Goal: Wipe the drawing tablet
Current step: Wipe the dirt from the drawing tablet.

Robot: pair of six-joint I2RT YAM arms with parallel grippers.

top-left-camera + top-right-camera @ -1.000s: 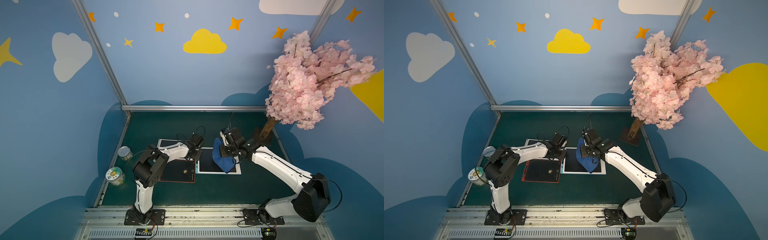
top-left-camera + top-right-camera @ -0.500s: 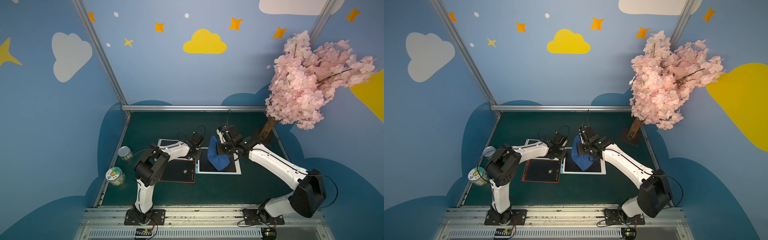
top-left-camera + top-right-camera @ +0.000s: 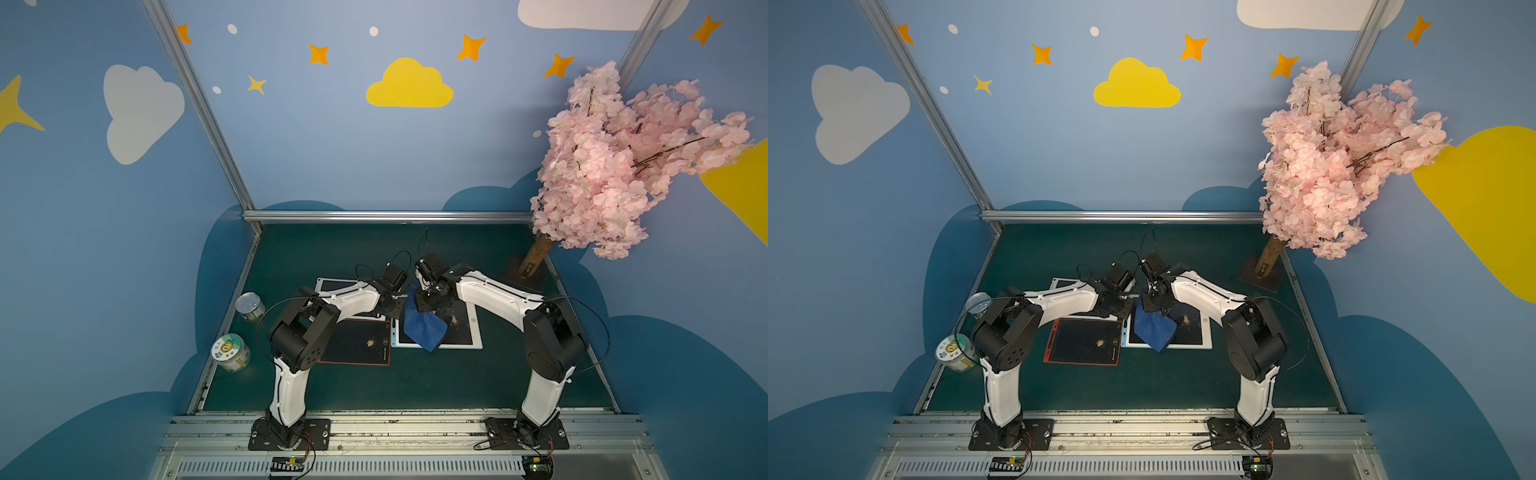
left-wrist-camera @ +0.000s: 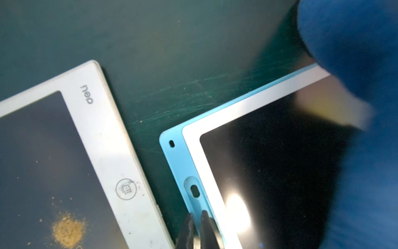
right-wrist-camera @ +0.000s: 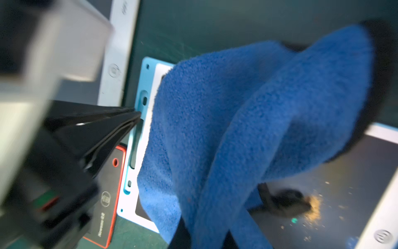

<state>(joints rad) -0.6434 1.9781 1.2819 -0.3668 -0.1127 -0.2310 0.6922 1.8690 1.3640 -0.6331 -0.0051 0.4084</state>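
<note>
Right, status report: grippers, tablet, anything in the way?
Left gripper shut, tips on blue-edged white drawing tablet. Right gripper shut on blue fleece cloth draped over it. Tan crumbs beside cloth.

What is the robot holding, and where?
The right gripper pinches the blue cloth by one bunched end. The left gripper, shut, grips nothing.

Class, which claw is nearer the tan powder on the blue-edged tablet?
Right. The right claw, gripping the blue cloth, hangs just beside the powder; the left claw sits at the far blue edge of the tablet.
</note>
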